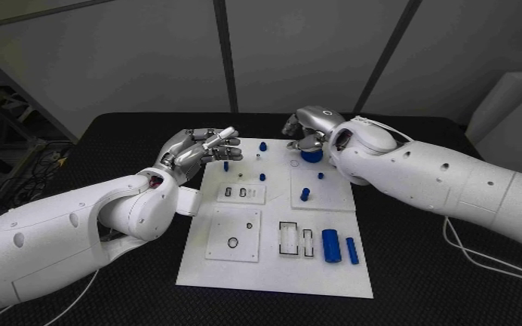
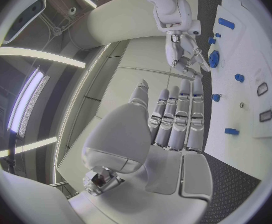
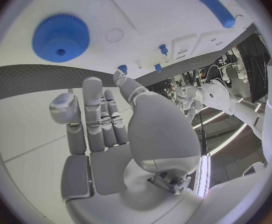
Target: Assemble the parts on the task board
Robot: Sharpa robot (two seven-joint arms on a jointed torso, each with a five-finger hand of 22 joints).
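Task board (image 1: 245,266) lies mid-table in the head view; the right hand (image 1: 310,130) hovers over a blue gear (image 1: 313,155) at its far edge, apparently about to grasp it. Left wrist view: left hand (image 2: 173,119) flat, fingers together, empty. Right wrist view: fingers extended, the gear (image 3: 60,37) just beyond, ungrasped; closing the hand on it likely follows.
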